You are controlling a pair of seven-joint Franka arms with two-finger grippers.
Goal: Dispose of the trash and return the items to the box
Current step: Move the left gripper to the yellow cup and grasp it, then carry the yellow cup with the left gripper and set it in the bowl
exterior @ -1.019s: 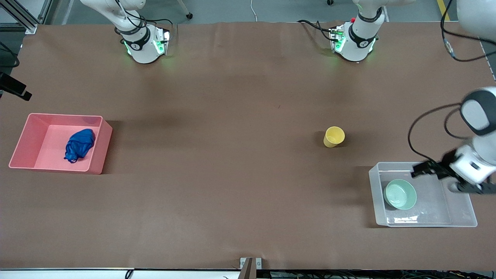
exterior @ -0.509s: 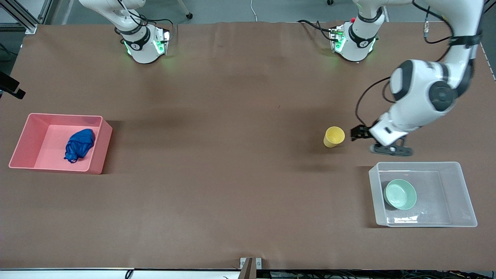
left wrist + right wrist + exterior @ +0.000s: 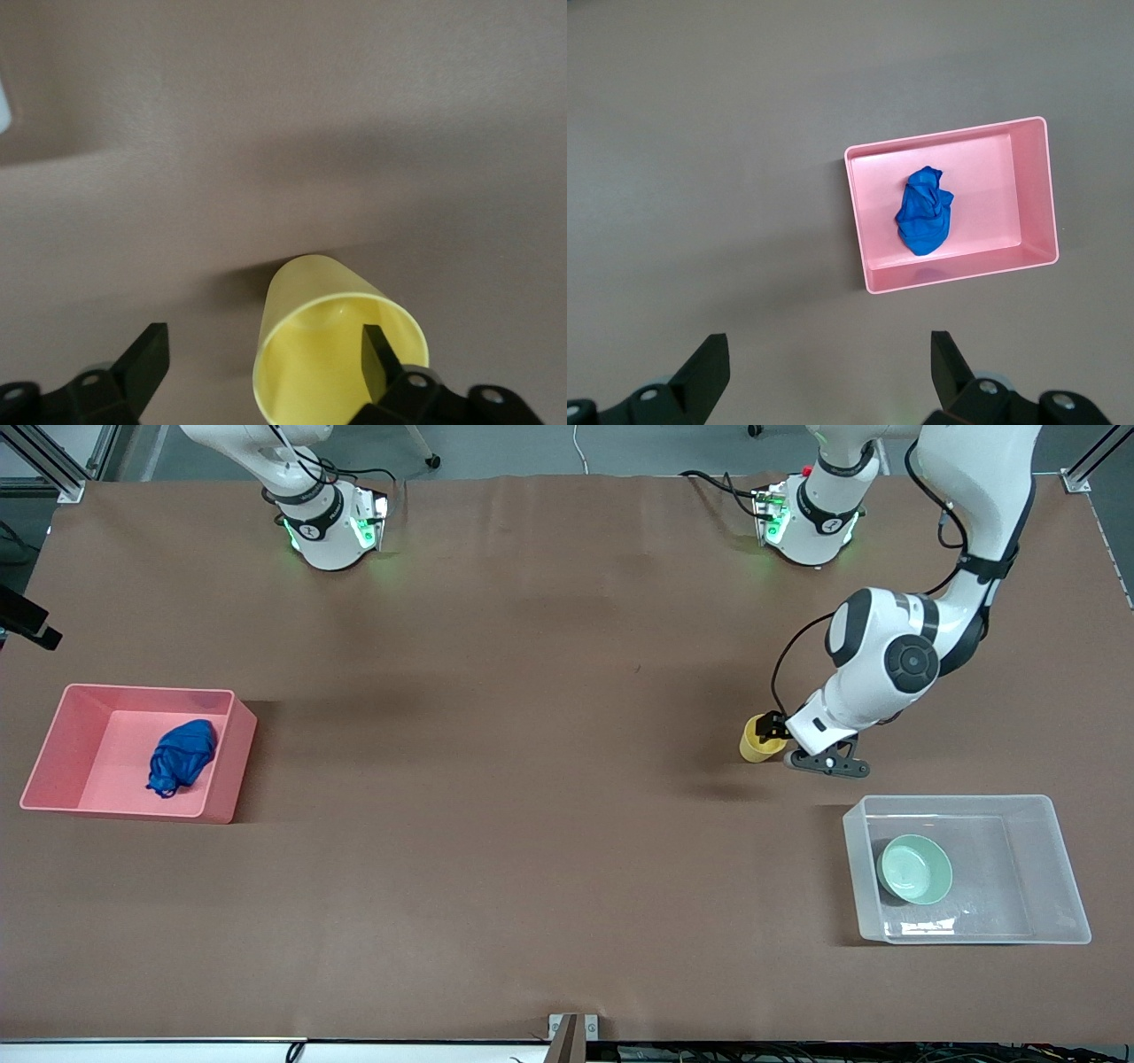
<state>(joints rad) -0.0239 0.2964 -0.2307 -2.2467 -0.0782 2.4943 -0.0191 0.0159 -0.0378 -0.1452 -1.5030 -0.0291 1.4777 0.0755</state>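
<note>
A second ago the left gripper (image 3: pixel 772 737) hung over the clear box (image 3: pixel 1063 868); now it has swung away and come down at the yellow cup (image 3: pixel 757 742), which stands upright on the brown worktop (image 3: pixel 532 779) just where it stood before. In the left wrist view the jaws are spread wide, one finger (image 3: pixel 376 354) inside the cup's mouth against its wall, the other outside and well apart from it — so the cup's rim sits between them, not yet pinched.

That points to the last item being taken next. The mint-green bowl (image 3: pixel 914 869) already lies in the clear box, at the end toward the cup, and the blue trash (image 3: pixel 182 755) already lies in the pink bin (image 3: pixel 226 757) at the right arm's end of the worktop. Only the cup seems to be left out.

The box sits nearer the front camera than the cup, toward the left arm's end. Bare worktop lies between them, so the carry looks short and unobstructed; the cup must clear the box's rim, and the room beside the bowl is open.

The right gripper (image 3: pixel 824 376) waits high, its jaws released and holding nothing, looking down on the pink bin from its wrist view.
</note>
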